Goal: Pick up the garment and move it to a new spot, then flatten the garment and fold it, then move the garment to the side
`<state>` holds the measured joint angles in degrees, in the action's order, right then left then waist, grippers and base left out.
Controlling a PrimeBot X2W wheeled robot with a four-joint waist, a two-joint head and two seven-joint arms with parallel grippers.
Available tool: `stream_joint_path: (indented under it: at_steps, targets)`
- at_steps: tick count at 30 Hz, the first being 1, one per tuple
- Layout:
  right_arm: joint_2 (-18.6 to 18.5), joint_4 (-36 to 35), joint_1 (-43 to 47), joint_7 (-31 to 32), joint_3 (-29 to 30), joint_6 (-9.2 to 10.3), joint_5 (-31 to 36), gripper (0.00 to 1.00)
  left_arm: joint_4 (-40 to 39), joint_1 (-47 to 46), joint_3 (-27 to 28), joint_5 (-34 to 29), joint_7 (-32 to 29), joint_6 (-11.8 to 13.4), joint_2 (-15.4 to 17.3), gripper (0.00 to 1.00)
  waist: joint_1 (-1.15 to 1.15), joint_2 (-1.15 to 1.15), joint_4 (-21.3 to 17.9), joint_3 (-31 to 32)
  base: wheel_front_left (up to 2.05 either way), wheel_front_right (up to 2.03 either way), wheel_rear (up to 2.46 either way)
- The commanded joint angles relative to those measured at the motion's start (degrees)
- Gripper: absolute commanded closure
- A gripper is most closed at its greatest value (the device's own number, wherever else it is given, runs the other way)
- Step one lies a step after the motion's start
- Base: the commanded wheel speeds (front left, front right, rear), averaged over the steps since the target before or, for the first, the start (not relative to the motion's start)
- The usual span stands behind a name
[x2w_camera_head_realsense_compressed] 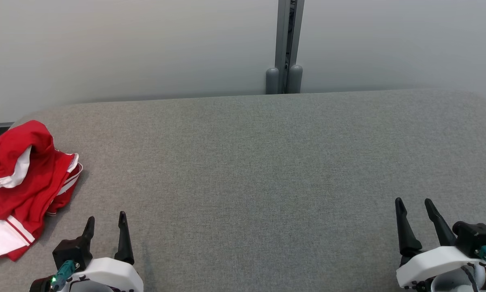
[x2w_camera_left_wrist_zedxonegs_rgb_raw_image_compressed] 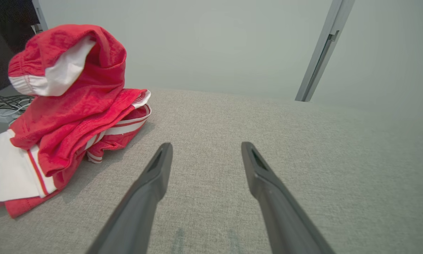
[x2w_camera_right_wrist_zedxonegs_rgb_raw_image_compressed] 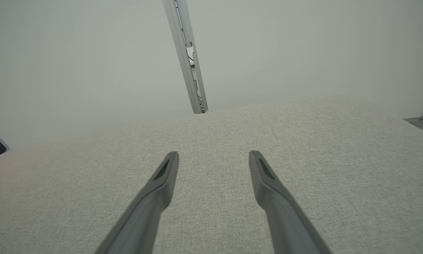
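1. Left gripper (x2w_camera_head_realsense_compressed: 106, 216) is at the near left of the grey cloth-covered table (x2w_camera_head_realsense_compressed: 243, 162), its two dark fingers spread apart with nothing between them.
2. Right gripper (x2w_camera_head_realsense_compressed: 412, 200) is at the near right, well apart from the left one, its fingers likewise spread and empty.
3. A red shirt (x2w_camera_head_realsense_compressed: 28, 178) with white sleeves and striped trim lies crumpled in a heap at the table's left edge, near the left gripper but not touching it.
4. Behind the table is a pale wall (x2w_camera_head_realsense_compressed: 125, 44) with a grey upright post (x2w_camera_head_realsense_compressed: 285, 44).
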<state>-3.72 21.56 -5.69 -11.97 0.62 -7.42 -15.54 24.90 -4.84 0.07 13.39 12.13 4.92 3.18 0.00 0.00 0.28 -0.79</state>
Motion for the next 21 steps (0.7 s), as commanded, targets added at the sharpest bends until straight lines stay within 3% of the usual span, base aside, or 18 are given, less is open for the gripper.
stream_joint_path:
  at_steps: [1, 21]
  targets:
    - [-0.2, 0.2, -1.0, -0.7, 0.0, -0.1, 1.5, 0.0, 0.0, 0.0, -0.1, -1.5, 0.5, 0.4, 0.5, 0.0, 0.0, 0.0, 0.0, 0.0, 0.0, 0.0, 0.0]
    - [0.0, 0.7, -0.7, -2.8, -0.1, -0.11, 9.5, 0.0, 0.9, -0.3, -0.4, -9.6, 2.6, 1.7, 0.3, 0.0, 0.0, 0.0, 1.6, -0.5, 0.0, 0.0, 0.0]
